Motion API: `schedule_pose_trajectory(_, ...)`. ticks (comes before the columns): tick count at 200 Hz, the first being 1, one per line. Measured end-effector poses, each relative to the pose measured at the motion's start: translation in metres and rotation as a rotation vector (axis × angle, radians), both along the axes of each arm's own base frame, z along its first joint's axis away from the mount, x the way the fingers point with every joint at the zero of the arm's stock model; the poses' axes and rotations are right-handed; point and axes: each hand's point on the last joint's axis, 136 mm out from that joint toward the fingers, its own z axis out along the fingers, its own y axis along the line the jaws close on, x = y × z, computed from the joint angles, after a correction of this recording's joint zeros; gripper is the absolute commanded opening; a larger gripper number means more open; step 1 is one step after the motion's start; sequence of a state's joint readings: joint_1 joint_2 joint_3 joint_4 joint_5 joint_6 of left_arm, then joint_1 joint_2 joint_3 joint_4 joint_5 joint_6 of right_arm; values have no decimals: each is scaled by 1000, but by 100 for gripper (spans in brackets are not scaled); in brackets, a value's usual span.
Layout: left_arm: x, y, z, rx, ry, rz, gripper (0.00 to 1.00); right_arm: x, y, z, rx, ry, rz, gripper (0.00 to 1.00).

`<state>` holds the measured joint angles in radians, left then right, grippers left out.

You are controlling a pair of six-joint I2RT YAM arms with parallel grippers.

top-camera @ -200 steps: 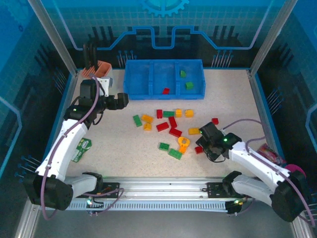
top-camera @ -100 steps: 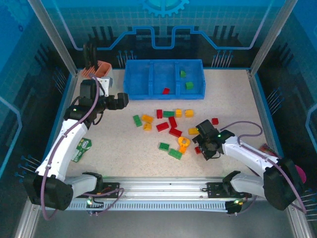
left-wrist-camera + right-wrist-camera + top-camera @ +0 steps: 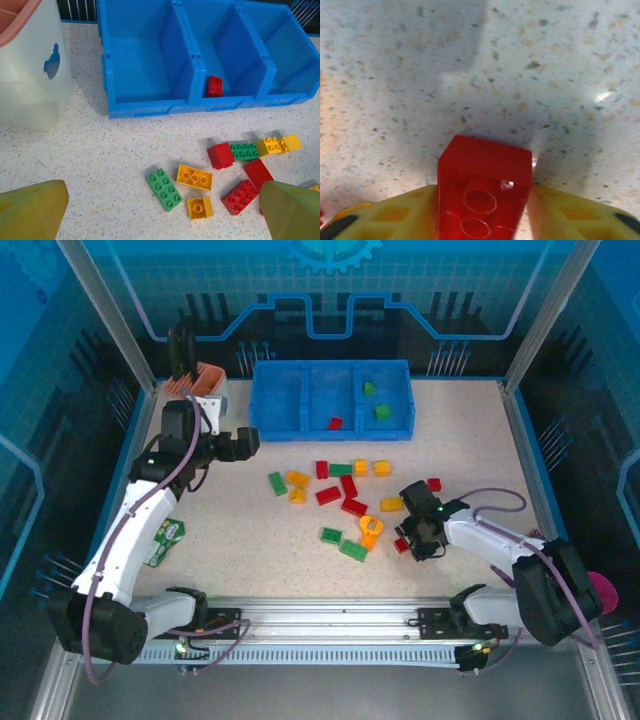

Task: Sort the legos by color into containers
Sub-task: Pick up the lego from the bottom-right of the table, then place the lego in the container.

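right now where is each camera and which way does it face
top external: above and behind the arms, looking down on the table; shows left tool, right tool
left wrist: on the left arm, facing the blue tray; its spread yellow fingers
right wrist: low over the table, on a loose red brick gripped by its fingers
shared: top and left wrist both show the binned red brick

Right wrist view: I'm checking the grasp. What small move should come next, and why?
Probably a short straight lift. The red brick sits between the right gripper's fingers, which seem to touch both its sides; once clear of the table it can go to the middle compartment, which holds another red brick.
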<state>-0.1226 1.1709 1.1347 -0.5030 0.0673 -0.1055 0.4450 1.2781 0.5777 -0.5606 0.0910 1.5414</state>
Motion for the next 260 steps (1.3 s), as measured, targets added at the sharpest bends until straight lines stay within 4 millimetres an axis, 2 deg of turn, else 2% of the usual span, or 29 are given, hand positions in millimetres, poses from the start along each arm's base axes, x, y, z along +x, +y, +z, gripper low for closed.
schedule_pose_trajectory(26,0,0,0,0,0,0,99,0,0,0,2,37,45,24)
schedule_pose_trajectory(50,0,0,0,1,0,0,99,11,2,2,-3,90,166,20)
schedule_pose_trajectory(64,0,0,0,2,-1,-1,99,45,8,12,-22,54,295,20)
schedule_pose_trajectory(73,0,0,0,4,-1,0,99,77,17,27,-48,11,400,19)
schedule_pose_trajectory(93,0,1,0,6,-1,2,99,160,46,79,-159,-150,652,17)
schedule_pose_trajectory(105,0,2,0,9,-2,6,99,199,65,111,-242,-254,778,16)
schedule_pose_trajectory(125,1,2,0,11,-2,8,99,237,98,152,-369,-369,966,16)
schedule_pose_trajectory(146,1,2,0,14,-3,7,99,262,129,169,-466,-447,1115,16)
schedule_pose_trajectory(167,1,3,0,15,-3,9,99,287,149,165,-527,-482,1205,16)
schedule_pose_trajectory(224,1,3,0,17,-3,11,99,351,171,95,-625,-458,1296,18)
schedule_pose_trajectory(260,1,3,0,17,-4,11,99,372,176,68,-639,-461,1309,23)
